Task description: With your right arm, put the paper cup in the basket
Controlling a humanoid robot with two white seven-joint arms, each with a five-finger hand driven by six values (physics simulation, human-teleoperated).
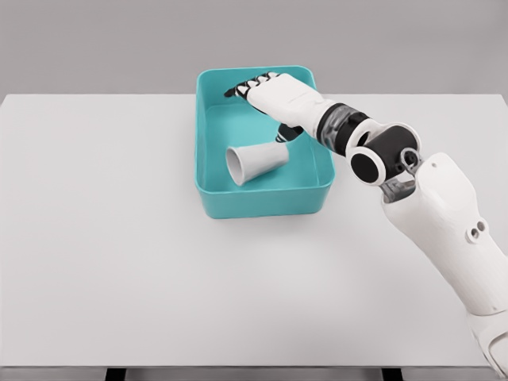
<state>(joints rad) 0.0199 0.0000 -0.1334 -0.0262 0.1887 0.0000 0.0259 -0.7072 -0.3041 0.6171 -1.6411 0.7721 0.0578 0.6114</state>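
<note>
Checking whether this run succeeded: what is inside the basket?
The cup lies on its side inside the basket, open end toward the front left. The right hand hovers open over the back; the floor beneath it is hidden.

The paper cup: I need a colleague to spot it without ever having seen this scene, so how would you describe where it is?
On the white table, find the teal basket at the far middle. The paper cup lies on its side inside, open mouth toward the front left. It is the only loose thing in there, just below the right hand, whose spread fingers hold nothing.
</note>
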